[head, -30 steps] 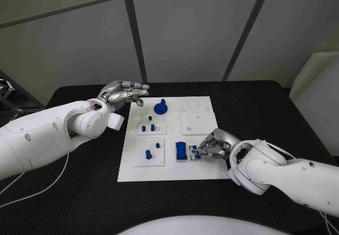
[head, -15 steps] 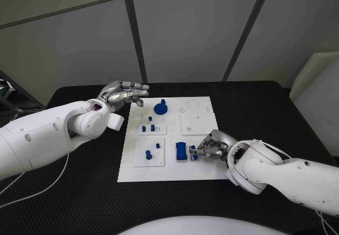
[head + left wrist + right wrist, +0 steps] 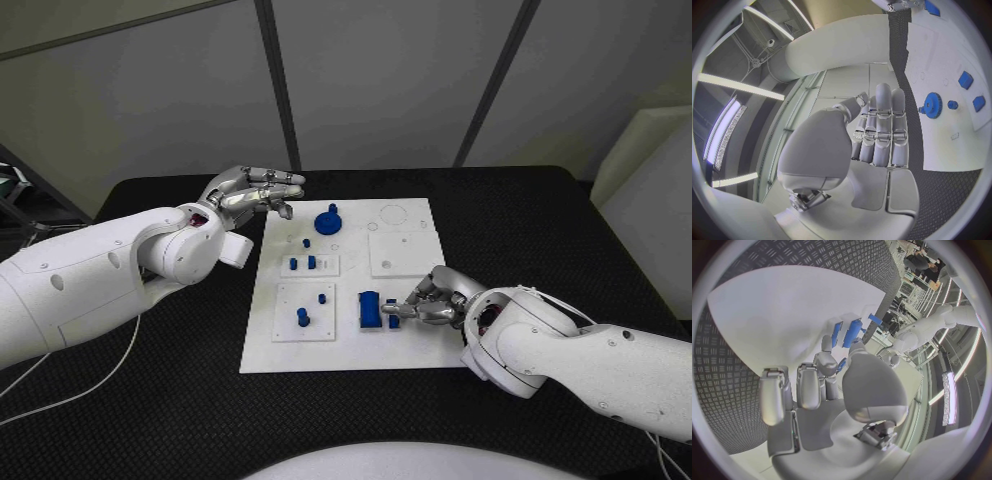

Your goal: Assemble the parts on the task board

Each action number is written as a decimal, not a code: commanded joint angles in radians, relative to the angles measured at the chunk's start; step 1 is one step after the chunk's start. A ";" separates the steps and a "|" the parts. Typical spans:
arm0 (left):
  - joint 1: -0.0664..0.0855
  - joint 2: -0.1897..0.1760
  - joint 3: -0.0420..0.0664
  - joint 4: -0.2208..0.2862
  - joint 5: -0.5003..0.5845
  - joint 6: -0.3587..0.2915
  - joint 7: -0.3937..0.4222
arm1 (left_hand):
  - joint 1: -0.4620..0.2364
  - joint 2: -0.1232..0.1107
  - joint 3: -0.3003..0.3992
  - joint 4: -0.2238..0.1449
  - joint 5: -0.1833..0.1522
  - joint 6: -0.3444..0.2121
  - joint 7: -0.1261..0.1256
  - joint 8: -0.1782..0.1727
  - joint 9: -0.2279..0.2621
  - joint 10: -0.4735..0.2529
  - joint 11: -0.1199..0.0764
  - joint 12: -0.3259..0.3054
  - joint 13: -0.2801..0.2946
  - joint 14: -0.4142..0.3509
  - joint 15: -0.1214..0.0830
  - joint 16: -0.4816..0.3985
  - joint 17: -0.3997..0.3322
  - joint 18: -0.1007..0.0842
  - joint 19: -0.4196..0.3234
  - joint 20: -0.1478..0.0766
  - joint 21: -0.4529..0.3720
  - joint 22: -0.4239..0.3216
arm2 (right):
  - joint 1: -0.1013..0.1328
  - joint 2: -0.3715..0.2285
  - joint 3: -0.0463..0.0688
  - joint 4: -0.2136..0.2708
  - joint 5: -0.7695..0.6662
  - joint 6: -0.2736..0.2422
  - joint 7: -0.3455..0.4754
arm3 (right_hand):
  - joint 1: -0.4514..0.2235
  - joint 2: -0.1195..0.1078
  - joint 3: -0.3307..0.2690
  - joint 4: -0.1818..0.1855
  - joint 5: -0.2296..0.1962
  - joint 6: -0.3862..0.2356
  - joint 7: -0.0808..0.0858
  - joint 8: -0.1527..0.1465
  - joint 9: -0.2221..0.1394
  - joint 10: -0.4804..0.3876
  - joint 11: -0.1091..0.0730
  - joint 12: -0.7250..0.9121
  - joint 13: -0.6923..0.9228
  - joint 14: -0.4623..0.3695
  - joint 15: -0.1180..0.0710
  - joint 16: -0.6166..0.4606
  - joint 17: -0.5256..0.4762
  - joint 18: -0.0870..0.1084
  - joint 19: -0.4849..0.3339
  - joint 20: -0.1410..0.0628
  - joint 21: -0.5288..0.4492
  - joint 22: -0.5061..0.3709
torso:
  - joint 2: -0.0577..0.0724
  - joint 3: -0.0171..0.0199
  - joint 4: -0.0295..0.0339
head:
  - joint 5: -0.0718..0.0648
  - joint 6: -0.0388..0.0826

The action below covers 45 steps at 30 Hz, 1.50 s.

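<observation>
Parts on the task board [image 3: 404, 345]: in the head view the right hand [image 3: 433, 298] sits at the near right of the board, a fingertip resting against a small blue part [image 3: 394, 320] just right of the larger blue block [image 3: 369, 308]; a tilt could jam or drop it. The left hand [image 3: 248, 192] hovers at the far left corner, fingers curled on nothing. In the right wrist view a fingertip touches a blue piece [image 3: 842, 364], near 2 upright blue pieces.

My head camera looks steeply down on the counter [image 3: 548, 215] and the board [image 3: 411, 215]. Each wrist camera sits close behind its own robot hand, left [image 3: 879, 132] and right [image 3: 817, 377], and shares that board with the head view.
</observation>
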 commanded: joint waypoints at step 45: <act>-0.002 0.018 0.000 -0.024 0.047 0.015 0.019 | -0.055 -0.017 -0.026 0.036 0.015 -0.027 0.009 -0.023 -0.005 -0.056 0.019 -0.017 -0.014 -0.151 0.048 -0.181 -0.080 -0.024 -0.117 0.033 -0.135 -0.075 | 0.065 -0.036 0.003 -0.092 0.316 -0.020 0.529 | 0.214 0.011 -0.017 -0.084 0.117 -0.127 0.046 -0.016 -0.014 -0.196 0.039 -0.444 -0.324 -0.034 0.026 -0.219 -0.274 0.052 -0.020 0.020 -0.264 0.064 | -0.017 -0.0073 0.0038 | -0.017 0.046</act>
